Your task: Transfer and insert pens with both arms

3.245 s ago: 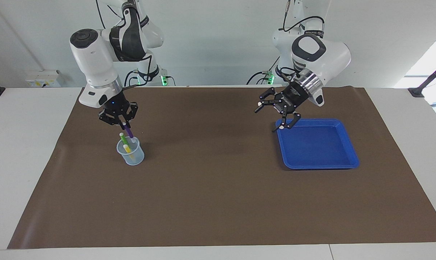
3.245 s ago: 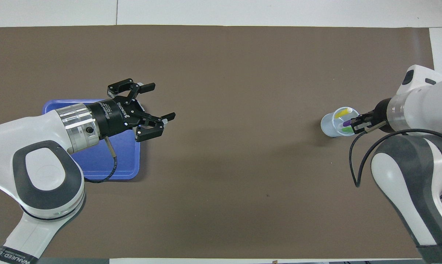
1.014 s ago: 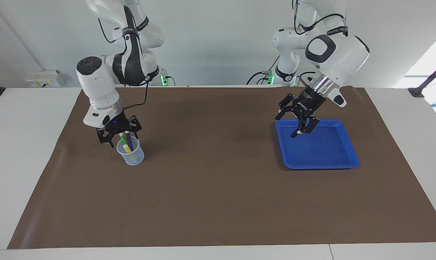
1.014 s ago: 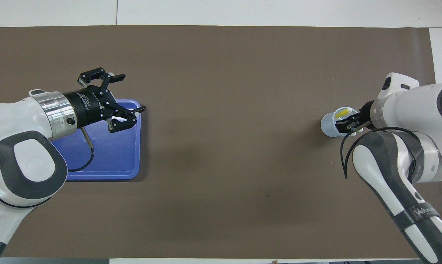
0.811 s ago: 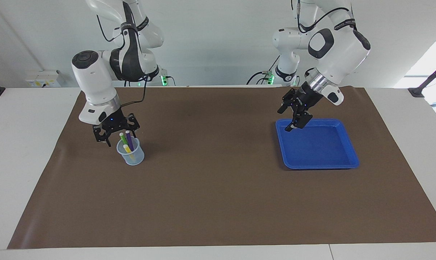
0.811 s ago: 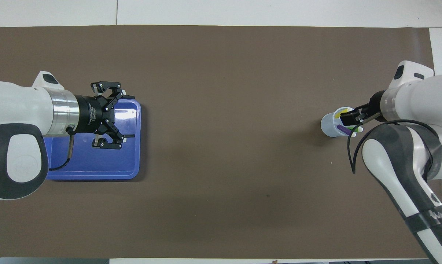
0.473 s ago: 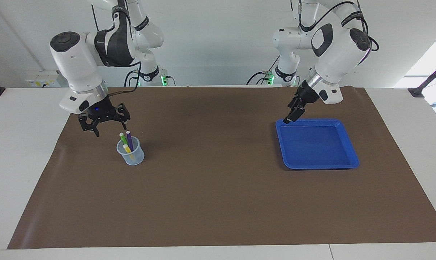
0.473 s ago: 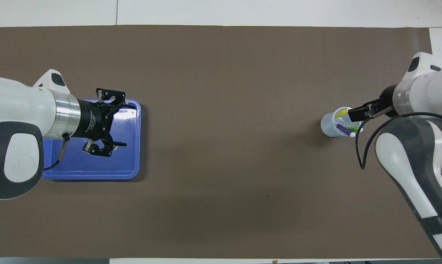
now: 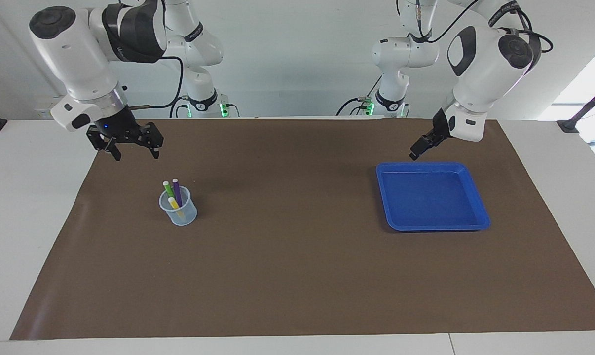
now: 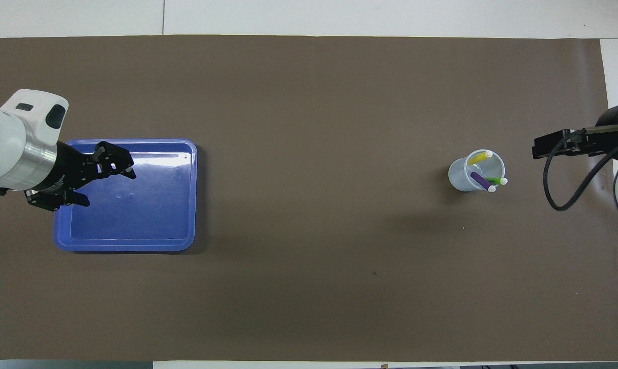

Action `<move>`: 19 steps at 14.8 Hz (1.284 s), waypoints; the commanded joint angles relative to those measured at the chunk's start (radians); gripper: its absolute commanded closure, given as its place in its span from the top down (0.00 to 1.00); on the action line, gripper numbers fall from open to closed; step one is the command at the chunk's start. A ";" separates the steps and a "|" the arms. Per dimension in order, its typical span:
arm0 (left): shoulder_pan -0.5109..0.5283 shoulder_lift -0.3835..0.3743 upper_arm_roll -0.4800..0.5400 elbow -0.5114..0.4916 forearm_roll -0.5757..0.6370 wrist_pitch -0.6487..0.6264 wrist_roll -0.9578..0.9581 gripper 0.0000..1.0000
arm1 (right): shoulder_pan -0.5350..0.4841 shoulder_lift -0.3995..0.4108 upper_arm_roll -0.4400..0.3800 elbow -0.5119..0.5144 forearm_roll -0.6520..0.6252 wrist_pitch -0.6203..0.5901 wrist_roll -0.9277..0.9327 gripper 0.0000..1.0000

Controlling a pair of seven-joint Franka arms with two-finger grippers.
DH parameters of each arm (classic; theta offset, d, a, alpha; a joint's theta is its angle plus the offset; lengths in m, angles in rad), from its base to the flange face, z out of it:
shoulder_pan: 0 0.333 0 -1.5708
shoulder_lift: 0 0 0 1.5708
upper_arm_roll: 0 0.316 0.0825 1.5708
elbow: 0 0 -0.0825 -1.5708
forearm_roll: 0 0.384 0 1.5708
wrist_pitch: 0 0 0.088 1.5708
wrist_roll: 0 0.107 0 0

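From above, left tool (image 10: 91, 182) spread over tray (image 10: 186, 241); facing view shows right tool (image 9: 134, 150) spread, empty.

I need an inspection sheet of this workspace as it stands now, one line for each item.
Surface: brown mat over a white table.
Job's things: purple pen, green pen and yellow pen stand in the cup; blue tray holds nothing.
Clutter: nothing seen.
Grippers: left tool open, over the tray's edge; right tool open, over the mat.
Cables: black cable hangs by the right tool.
Surroundings: pale wall.
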 commanded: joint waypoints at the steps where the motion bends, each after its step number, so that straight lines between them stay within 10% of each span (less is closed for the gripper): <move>1: -0.042 0.031 0.026 0.125 0.087 -0.112 0.131 1.00 | -0.005 -0.010 0.005 0.034 0.000 -0.065 0.058 1.00; 8: -0.060 0.074 0.040 0.313 0.125 -0.367 0.302 1.00 | -0.004 -0.050 0.009 0.034 0.000 -0.154 0.079 1.00; 19: -0.064 0.086 0.043 0.310 0.113 -0.182 0.296 1.00 | -0.004 -0.037 0.017 0.097 -0.008 -0.196 0.072 1.00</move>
